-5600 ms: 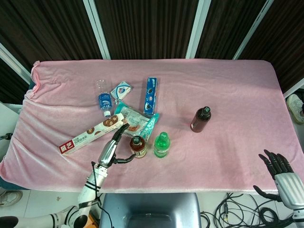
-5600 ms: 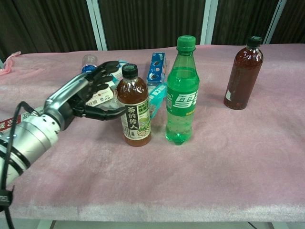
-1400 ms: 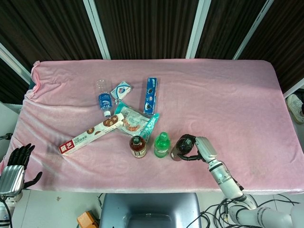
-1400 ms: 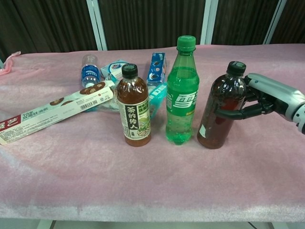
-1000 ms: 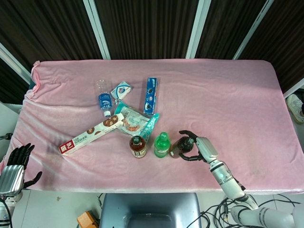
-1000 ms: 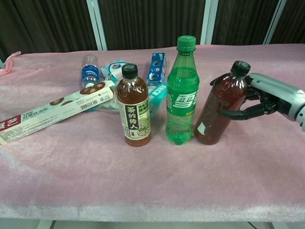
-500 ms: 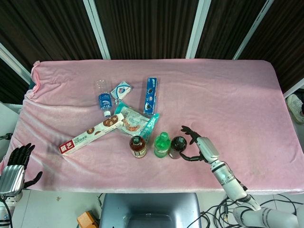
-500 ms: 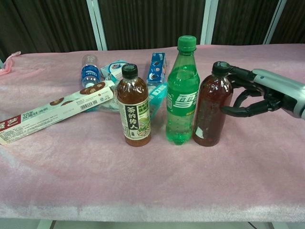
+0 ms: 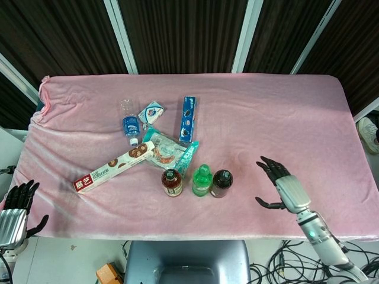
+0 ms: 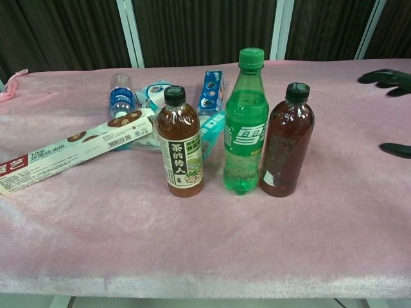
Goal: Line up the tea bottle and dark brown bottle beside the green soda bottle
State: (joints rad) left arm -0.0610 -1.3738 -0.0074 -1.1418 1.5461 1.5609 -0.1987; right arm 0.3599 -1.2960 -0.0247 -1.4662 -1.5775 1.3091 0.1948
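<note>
Head view: three bottles stand in a row at the lower middle of the frame, on the pink counter (image 9: pixel 284 118). The tea bottle (image 9: pixel 172 183) is on the left, the green bottle (image 9: pixel 202 180) in the middle and the dark brown bottle (image 9: pixel 221 183) on the right, just beside the green one. The right hand (image 9: pixel 283 188) hovers at the lower right, well apart from the row, fingers spread and holding nothing. The left hand (image 9: pixel 15 214) sits at the lower left corner, fingers over the counter's front left corner, also holding nothing, with its fingers apart. Above the row lie a long biscuit box (image 9: pixel 116 165), a snack packet (image 9: pixel 169 149), a blue box (image 9: pixel 188 119) and a small water bottle (image 9: pixel 128 123) on its side.

Chest view: the tea bottle (image 10: pixel 180 142), green bottle (image 10: pixel 244 122) and dark brown bottle (image 10: pixel 286 140) all stand upright. The brown one seems to touch the green; a small gap separates the tea from the green. Only dark fingertips (image 10: pixel 383 76) of the right hand show at the right edge.

Judging from this, the line-up looks done: both bottles flank the green one and neither hand grips anything. At most, the tea bottle could be nudged closer.
</note>
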